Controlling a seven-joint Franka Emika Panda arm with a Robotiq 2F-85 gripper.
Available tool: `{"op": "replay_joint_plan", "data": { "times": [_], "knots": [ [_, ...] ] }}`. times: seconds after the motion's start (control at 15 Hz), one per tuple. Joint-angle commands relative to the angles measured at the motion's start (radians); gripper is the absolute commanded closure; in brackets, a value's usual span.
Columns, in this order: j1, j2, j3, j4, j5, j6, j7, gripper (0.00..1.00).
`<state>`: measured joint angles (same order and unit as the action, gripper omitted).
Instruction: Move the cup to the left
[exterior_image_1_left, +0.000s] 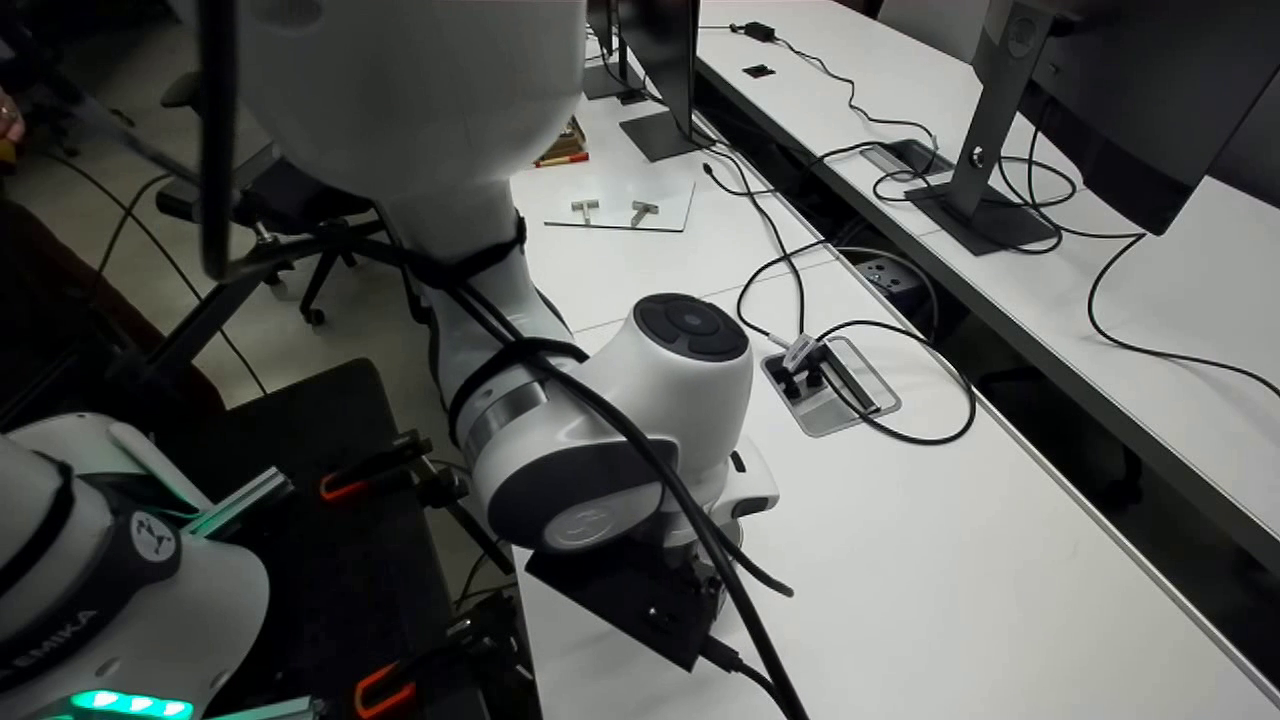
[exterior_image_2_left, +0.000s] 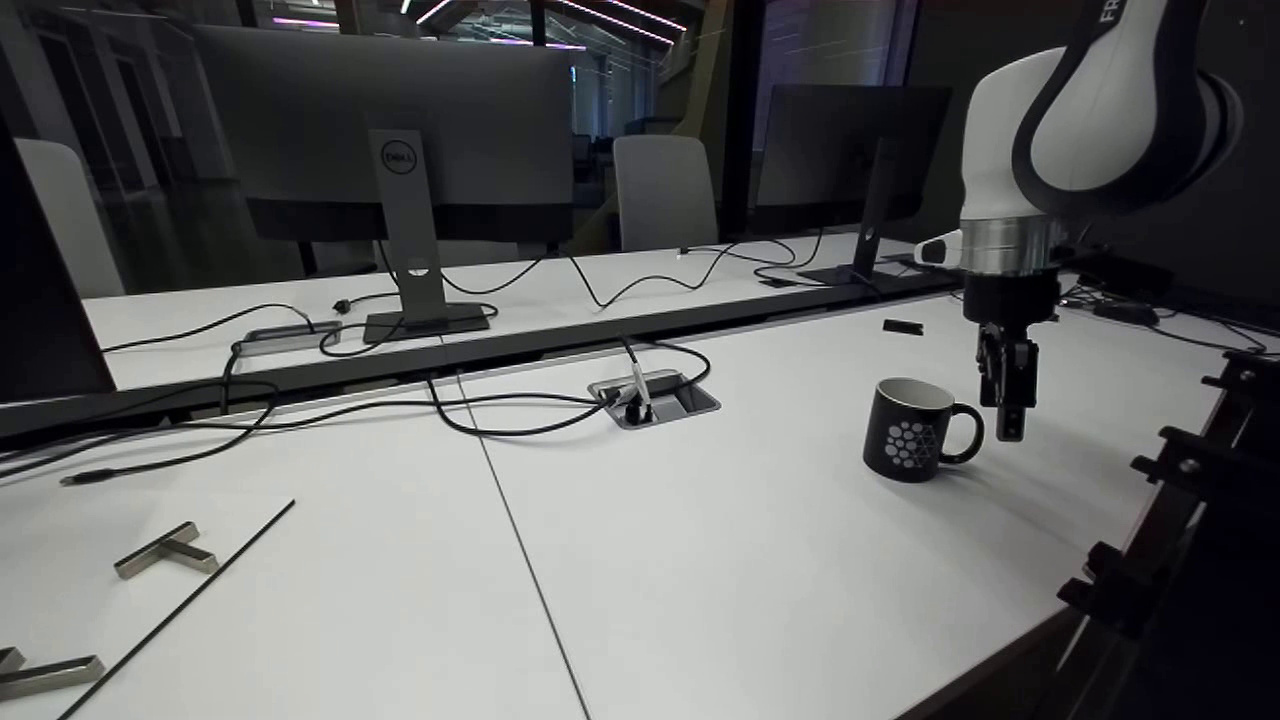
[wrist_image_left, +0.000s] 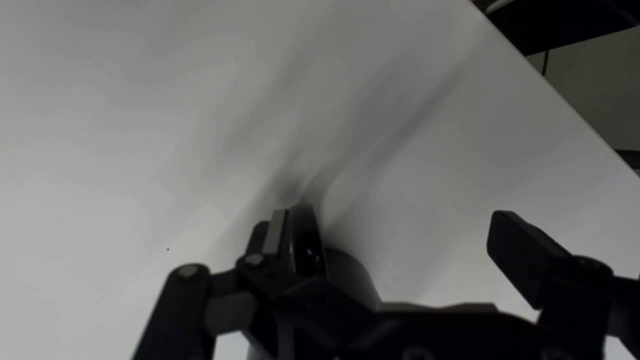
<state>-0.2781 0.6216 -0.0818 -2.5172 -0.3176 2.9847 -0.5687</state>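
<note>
The cup (exterior_image_2_left: 905, 435), a dark mug with a pale inside and a pattern of light dots, stands upright on the white table in an exterior view. Its handle faces my gripper (exterior_image_2_left: 1006, 400), which points down just beside the handle, slightly above the table. In the wrist view, my gripper (wrist_image_left: 392, 242) is open. The cup's handle (wrist_image_left: 306, 240) shows just inside the left finger, and part of the cup's dark body (wrist_image_left: 350, 275) shows behind it. I cannot tell whether finger and handle touch. The right finger stands well apart. In an exterior view, the arm mostly hides the cup.
The black-and-silver box (exterior_image_1_left: 640, 600) with a cable is by the gripper. A recessed socket tray (exterior_image_2_left: 670, 398) with cables lies at the table's back. A small black piece (exterior_image_2_left: 903, 327) lies behind the cup. Metal T pieces (exterior_image_2_left: 168, 550) lie on a thin sheet. Clamps (exterior_image_2_left: 1120, 590) line the near edge.
</note>
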Motion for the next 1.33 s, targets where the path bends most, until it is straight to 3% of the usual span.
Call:
{"op": "replay_joint_plan", "data": {
  "times": [0.0,0.13,0.27,0.47,0.6,0.67,0.73,0.8,1.07,1.27],
  "knots": [
    [0.015,0.018,-0.017,0.033,-0.011,-0.025,0.023,0.00],
    [0.015,0.018,-0.019,0.039,-0.011,-0.029,0.024,0.00],
    [0.013,0.018,-0.019,0.044,-0.010,-0.034,0.024,0.16],
    [0.013,0.018,-0.020,0.050,-0.011,-0.040,0.025,0.50],
    [0.013,0.019,-0.019,0.055,-0.010,-0.044,0.026,0.57],
    [0.013,0.019,-0.019,0.057,-0.010,-0.047,0.025,0.22],
    [0.016,0.019,-0.022,0.058,-0.011,-0.048,0.027,0.27],
    [0.017,0.018,-0.022,0.060,-0.011,-0.050,0.028,0.25],
    [0.022,0.018,-0.023,0.071,-0.012,-0.064,0.029,0.00],
    [0.026,0.019,-0.025,0.075,-0.014,-0.067,0.031,0.01]
  ]
}}
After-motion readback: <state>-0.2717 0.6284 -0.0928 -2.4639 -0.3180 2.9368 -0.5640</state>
